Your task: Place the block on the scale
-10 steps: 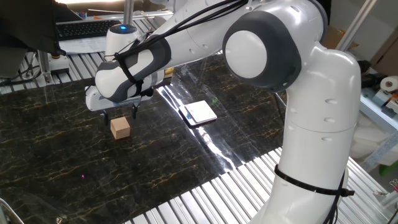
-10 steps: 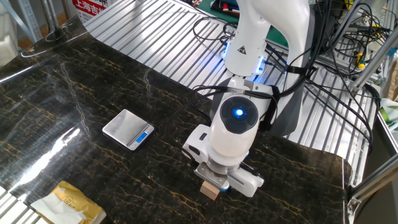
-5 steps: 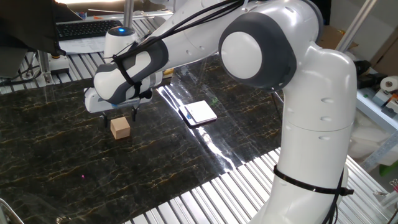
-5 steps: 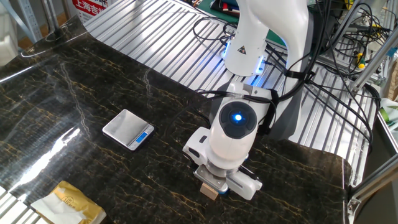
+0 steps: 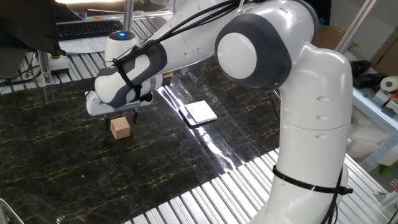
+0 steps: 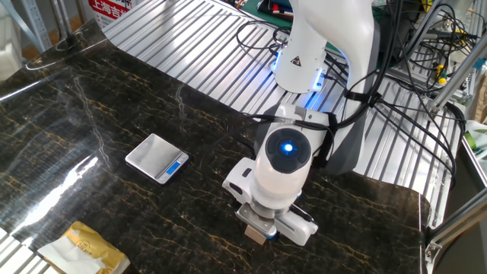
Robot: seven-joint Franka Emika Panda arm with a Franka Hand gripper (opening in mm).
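While on the table, block (image 5: 120,127) beneath hand (image 5: 121,114)

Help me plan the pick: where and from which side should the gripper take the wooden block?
From straight above, closing on two opposite vertical faces of the block. It sits flat on the table with nothing beside it, and the gripper is right above it.

1. The white arm reaches out low over the table, its forearm sloping down from the big elbow joint.
2. The wrist points straight down, and a blue light glows on top of it.
3. The gripper (image 5: 120,116) hangs close above the surface, its dark fingers (image 5: 136,114) pointing down.
4. The fingers stand apart, with a gap between them.
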